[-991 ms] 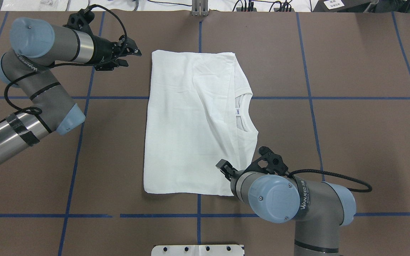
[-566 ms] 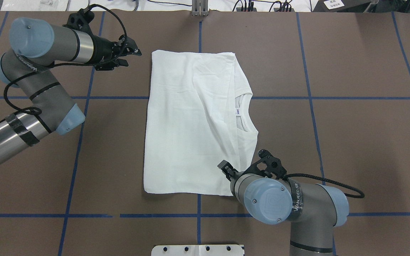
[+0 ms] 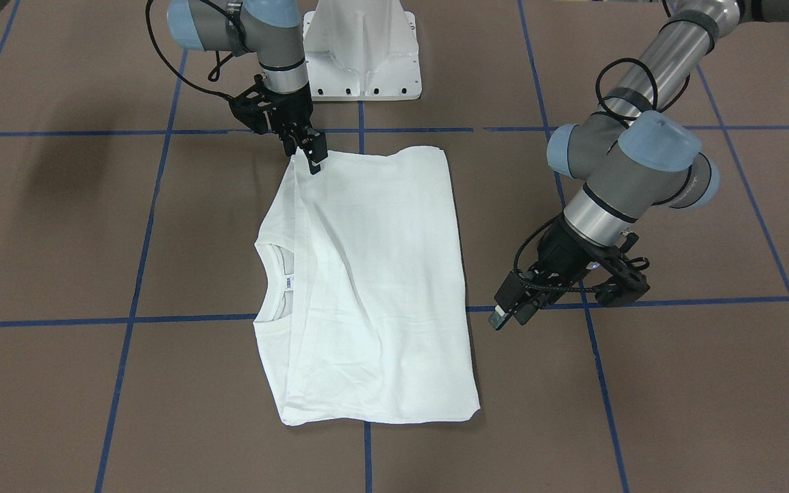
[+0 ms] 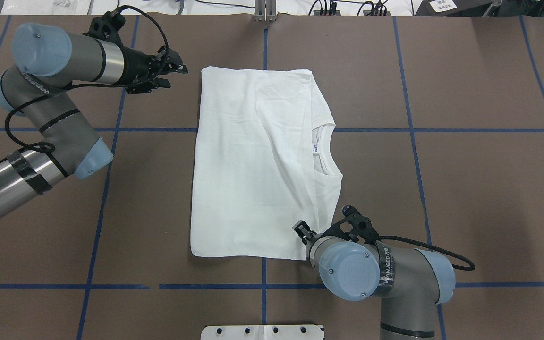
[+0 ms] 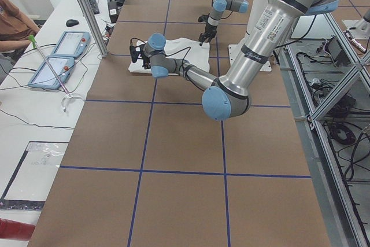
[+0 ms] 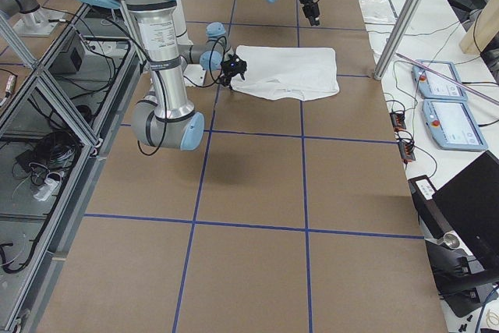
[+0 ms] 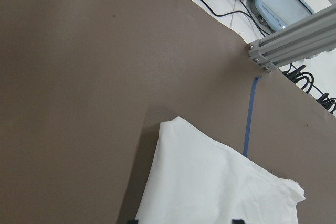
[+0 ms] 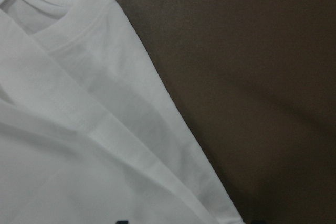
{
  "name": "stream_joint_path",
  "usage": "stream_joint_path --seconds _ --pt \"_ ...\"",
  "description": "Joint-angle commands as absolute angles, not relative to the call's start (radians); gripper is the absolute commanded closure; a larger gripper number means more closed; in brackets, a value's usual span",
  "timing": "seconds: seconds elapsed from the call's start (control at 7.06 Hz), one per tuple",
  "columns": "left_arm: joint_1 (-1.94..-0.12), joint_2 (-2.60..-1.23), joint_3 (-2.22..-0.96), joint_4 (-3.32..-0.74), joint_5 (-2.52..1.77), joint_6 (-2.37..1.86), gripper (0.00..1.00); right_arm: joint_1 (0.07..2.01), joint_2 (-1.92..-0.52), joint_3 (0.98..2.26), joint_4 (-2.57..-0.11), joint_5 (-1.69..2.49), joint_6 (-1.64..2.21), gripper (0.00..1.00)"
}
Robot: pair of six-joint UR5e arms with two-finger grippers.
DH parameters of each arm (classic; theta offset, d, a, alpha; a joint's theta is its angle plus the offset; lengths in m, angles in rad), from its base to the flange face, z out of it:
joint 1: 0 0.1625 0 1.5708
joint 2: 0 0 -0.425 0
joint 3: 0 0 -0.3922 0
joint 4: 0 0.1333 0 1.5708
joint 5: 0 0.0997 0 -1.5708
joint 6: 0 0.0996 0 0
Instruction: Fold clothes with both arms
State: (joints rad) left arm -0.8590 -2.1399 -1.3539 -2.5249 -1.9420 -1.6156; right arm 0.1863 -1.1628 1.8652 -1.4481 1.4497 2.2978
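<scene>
Folded shirt (image 4: 253, 165) lies flat mid-table (image 4: 465, 189), right gripper (image 4: 301, 231) sits with jaws apart at its collar-side corner nearest the robot, left gripper (image 4: 174, 72) hangs part open just off the far corner.

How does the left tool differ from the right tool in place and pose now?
The left tool hangs over bare table, apart from the shirt; the right tool is at a shirt corner. The left tool slants toward the shirt; the right tool points more steeply down. Both are black.
</scene>
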Motion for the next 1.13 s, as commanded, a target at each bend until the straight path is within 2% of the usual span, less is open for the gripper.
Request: stream_joint_path --seconds 0.0,0.99 --pt "-0.859 -2.138 -1.354 -2.525 -1.941 -1.617 0.33 0.184 -1.158 1.847 -1.447 1.453 2.315 1.00" --pt "-0.859 -2.138 -1.353 -2.525 -1.939 -1.623 0.33 0.196 -1.154 1.878 -1.454 1.490 2.303 1.00"
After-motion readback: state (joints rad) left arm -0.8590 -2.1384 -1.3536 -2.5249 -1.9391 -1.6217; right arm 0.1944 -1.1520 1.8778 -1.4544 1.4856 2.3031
